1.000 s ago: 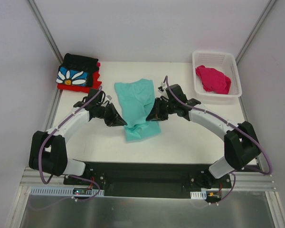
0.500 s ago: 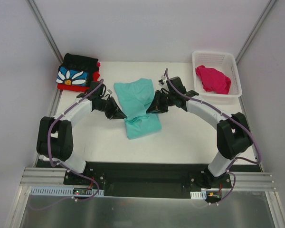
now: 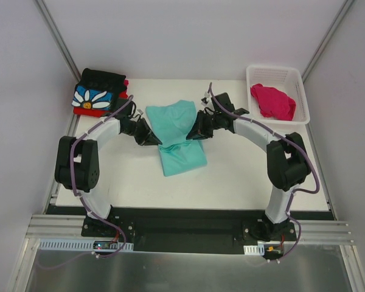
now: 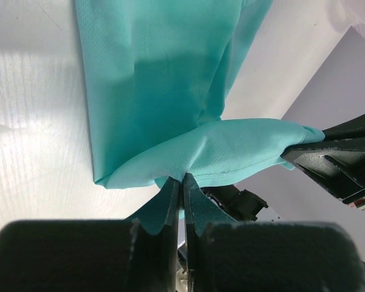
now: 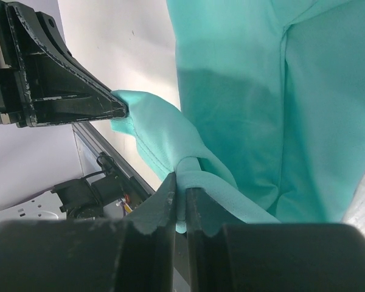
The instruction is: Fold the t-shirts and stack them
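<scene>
The mint-teal t-shirt (image 3: 177, 134) lies in the middle of the table, its near part doubled over. My left gripper (image 3: 153, 140) is shut on the shirt's left edge (image 4: 188, 161). My right gripper (image 3: 194, 132) is shut on its right edge (image 5: 198, 170). Both hold a raised fold of the cloth a little above the table. The black daisy t-shirt (image 3: 97, 94) lies folded on the red t-shirt (image 3: 100, 112) at the back left. The magenta-pink t-shirt (image 3: 272, 101) lies crumpled in the basket.
The white lattice basket (image 3: 278, 73) stands at the back right corner. The table's bare white top (image 3: 243, 176) spreads to the right of the teal shirt. Grey walls close in on both sides.
Both grippers have moved toward the back of the table, carrying the teal shirt's near part with them, so the fold has shifted farther and the shirt looks shorter.
</scene>
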`<state>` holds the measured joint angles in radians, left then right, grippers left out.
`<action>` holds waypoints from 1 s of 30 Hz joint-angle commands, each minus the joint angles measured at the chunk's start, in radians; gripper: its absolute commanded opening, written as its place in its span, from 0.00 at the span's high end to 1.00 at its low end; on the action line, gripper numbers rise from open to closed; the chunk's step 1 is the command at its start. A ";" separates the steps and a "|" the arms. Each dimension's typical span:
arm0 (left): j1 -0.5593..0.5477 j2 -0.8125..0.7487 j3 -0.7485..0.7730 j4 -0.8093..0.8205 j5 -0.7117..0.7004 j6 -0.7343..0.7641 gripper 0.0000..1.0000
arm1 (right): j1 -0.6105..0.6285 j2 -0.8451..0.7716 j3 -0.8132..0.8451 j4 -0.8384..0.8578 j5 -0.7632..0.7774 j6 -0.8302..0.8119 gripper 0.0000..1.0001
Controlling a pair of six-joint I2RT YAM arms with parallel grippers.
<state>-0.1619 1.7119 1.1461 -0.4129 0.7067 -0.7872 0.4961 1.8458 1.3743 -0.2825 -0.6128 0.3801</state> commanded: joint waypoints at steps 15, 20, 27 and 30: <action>0.021 0.066 0.060 -0.009 -0.033 0.062 0.59 | -0.008 0.035 0.085 -0.041 -0.033 -0.119 0.41; 0.055 0.046 0.090 -0.044 -0.062 0.089 0.01 | -0.010 0.023 0.101 -0.047 -0.041 -0.145 0.42; 0.050 -0.023 0.060 -0.053 -0.047 0.075 0.01 | -0.010 0.003 0.094 -0.080 -0.012 -0.150 0.44; 0.030 -0.058 0.023 -0.044 -0.068 0.060 0.01 | -0.010 -0.007 0.068 -0.080 0.016 -0.156 0.47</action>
<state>-0.1089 1.7443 1.1995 -0.4423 0.6613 -0.7238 0.4923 1.8881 1.4418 -0.3389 -0.6250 0.2535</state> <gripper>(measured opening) 0.990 0.553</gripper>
